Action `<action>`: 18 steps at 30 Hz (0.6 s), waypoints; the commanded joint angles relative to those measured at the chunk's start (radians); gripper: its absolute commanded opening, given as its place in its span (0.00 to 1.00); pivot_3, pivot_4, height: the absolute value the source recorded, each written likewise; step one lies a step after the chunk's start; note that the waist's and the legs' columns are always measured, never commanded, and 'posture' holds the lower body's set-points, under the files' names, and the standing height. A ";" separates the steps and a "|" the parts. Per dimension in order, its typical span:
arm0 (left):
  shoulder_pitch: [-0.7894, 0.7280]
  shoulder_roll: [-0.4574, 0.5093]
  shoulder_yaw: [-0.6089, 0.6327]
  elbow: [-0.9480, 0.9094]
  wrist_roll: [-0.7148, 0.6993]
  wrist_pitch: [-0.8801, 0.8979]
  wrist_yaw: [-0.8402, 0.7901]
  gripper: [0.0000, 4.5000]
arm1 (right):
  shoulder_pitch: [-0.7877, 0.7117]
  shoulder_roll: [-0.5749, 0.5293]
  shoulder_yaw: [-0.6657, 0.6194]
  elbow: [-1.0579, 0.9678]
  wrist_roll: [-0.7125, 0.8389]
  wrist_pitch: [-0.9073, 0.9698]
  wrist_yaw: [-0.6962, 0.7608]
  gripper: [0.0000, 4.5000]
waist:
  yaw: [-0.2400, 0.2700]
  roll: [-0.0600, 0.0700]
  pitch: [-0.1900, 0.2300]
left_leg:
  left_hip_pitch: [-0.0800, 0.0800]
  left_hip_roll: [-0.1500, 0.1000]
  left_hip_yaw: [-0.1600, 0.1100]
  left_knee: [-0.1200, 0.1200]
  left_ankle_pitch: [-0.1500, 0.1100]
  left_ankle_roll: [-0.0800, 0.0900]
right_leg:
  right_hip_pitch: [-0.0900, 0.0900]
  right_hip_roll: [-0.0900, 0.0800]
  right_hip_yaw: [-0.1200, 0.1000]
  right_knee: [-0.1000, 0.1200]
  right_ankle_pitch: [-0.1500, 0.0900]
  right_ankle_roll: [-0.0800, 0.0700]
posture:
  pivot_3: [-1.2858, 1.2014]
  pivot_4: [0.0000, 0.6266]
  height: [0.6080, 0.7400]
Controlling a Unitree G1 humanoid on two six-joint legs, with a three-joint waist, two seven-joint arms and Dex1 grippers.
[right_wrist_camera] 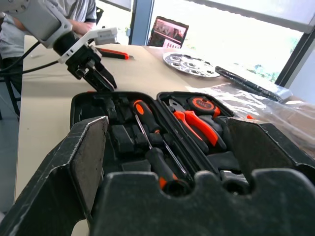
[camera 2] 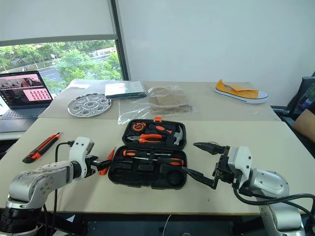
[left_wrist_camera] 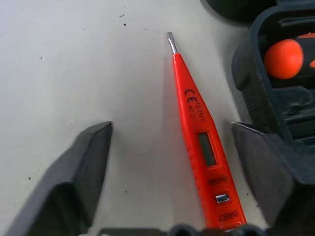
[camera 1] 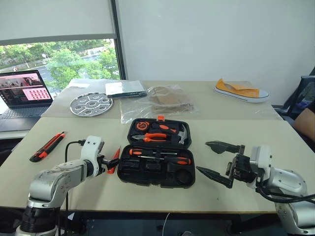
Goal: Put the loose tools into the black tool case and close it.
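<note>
I have the left gripper down on the table at the left edge of the black tool case, its two fingers parted and straddling the slim orange tester screwdriver, which lies flat between them in the left wrist view without either pad appearing to touch it yet; the right gripper hangs wide open and empty just off the case's right side. To take this pick cleanly, I judge I should keep the shaft centred between the pads, close across the thick body rather than the thin metal tip, and watch the finger nearest the case wall, which sits hard against the moulded rim and could snag it; a thin tool lying flat may also roll or skid as the pads meet it. The case lies open, lid half away from me; the lid holds orange-handled pliers, a small hammer and a round orange-and-black tape measure; the near half holds two orange-and-black screwdrivers along its upper row, with several dark recesses below that look unfilled. A red-and-black utility knife waits well apart on the table's left side, still to be stowed.
</note>
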 commanded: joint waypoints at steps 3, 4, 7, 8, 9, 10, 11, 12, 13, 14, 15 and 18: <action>0.048 0.008 -0.007 0.017 0.006 0.024 -0.050 0.38 | 0.007 -0.011 -0.019 -0.058 0.022 0.006 -0.030 1.00 | 0.000 0.001 -0.001 | 0.000 0.000 0.000 0.000 0.000 0.000 | 0.000 0.000 0.000 0.000 0.000 0.000 | 0.52 0.24 1.00; 0.052 0.014 0.006 0.022 0.007 0.020 -0.057 0.28 | 0.008 -0.011 -0.019 -0.059 0.022 0.006 -0.031 1.00 | 0.000 0.002 -0.001 | 0.000 0.000 0.000 0.000 0.000 0.000 | 0.000 0.000 0.000 0.000 0.000 0.000 | 0.52 0.24 1.00; 0.060 0.030 0.053 0.043 0.003 -0.014 -0.098 0.10 | 0.010 -0.013 -0.019 -0.060 0.023 0.006 -0.033 1.00 | -0.001 0.002 -0.001 | 0.000 0.000 0.000 0.000 0.000 0.000 | 0.000 0.000 0.000 0.000 0.000 0.000 | 0.52 0.24 1.00; 0.061 0.033 0.066 0.048 0.001 -0.018 -0.108 0.10 | 0.011 -0.014 -0.019 -0.061 0.024 0.005 -0.034 1.00 | -0.002 0.002 -0.001 | 0.000 0.000 0.000 0.000 0.000 0.000 | 0.000 0.000 0.000 0.000 0.000 0.000 | 0.52 0.24 1.00; 0.064 0.040 0.088 0.060 -0.005 -0.067 -0.151 0.10 | 0.012 -0.015 -0.020 -0.061 0.024 0.005 -0.035 1.00 | -0.004 0.002 -0.001 | 0.000 0.000 0.000 0.000 0.000 0.000 | 0.000 0.000 0.000 0.000 0.000 0.000 | 0.52 0.24 1.00; 0.067 0.060 0.110 0.078 -0.008 -0.105 -0.194 0.10 | 0.016 -0.017 -0.021 -0.060 0.023 0.004 -0.033 1.00 | -0.006 0.002 -0.001 | 0.000 0.000 0.000 0.000 0.000 0.000 | 0.000 0.000 0.000 0.000 0.000 0.000 | 0.52 0.24 1.00; 0.070 0.074 0.125 0.091 -0.008 -0.134 -0.226 0.10 | 0.018 -0.018 -0.021 -0.059 0.023 0.004 -0.031 1.00 | -0.007 0.002 -0.001 | 0.000 0.000 0.000 0.000 0.000 0.000 | 0.000 0.001 0.000 0.000 0.000 0.000 | 0.52 0.24 1.00; 0.073 0.088 0.130 0.102 -0.007 -0.175 -0.266 0.10 | 0.019 -0.019 -0.022 -0.059 0.023 0.004 -0.030 1.00 | -0.009 0.001 -0.001 | 0.000 0.000 0.000 0.000 0.000 0.000 | 0.000 0.001 0.000 0.000 0.000 0.000 | 0.52 0.24 1.00; 0.070 0.102 0.159 0.123 -0.035 -0.240 -0.362 0.10 | 0.021 -0.021 -0.022 -0.058 0.022 0.003 -0.029 1.00 | -0.011 0.001 -0.001 | 0.000 0.001 0.000 0.000 0.000 0.000 | 0.000 0.001 0.000 0.000 0.000 -0.001 | 0.52 0.24 1.00; 0.068 0.117 0.177 0.139 -0.059 -0.306 -0.461 0.10 | 0.022 -0.022 -0.021 -0.056 0.023 0.002 -0.029 1.00 | -0.011 0.001 -0.001 | 0.000 0.001 0.000 0.000 0.000 0.000 | -0.001 0.001 0.000 0.000 0.000 -0.001 | 0.52 0.24 1.00; 0.073 0.144 0.175 0.153 -0.066 -0.376 -0.570 0.10 | 0.022 -0.024 -0.021 -0.055 0.023 0.001 -0.029 1.00 | -0.011 0.001 0.000 | -0.001 0.001 0.000 0.000 0.000 0.000 | -0.001 0.001 0.000 0.000 0.000 -0.001 | 0.52 0.24 1.00; 0.093 0.227 0.125 0.183 -0.046 -0.557 -0.855 0.10 | 0.025 -0.029 -0.022 -0.049 0.023 -0.002 -0.025 1.00 | -0.012 0.000 0.000 | -0.001 0.001 0.000 0.000 0.000 -0.001 | -0.001 0.001 -0.001 0.000 -0.001 -0.001 | 0.52 0.24 1.00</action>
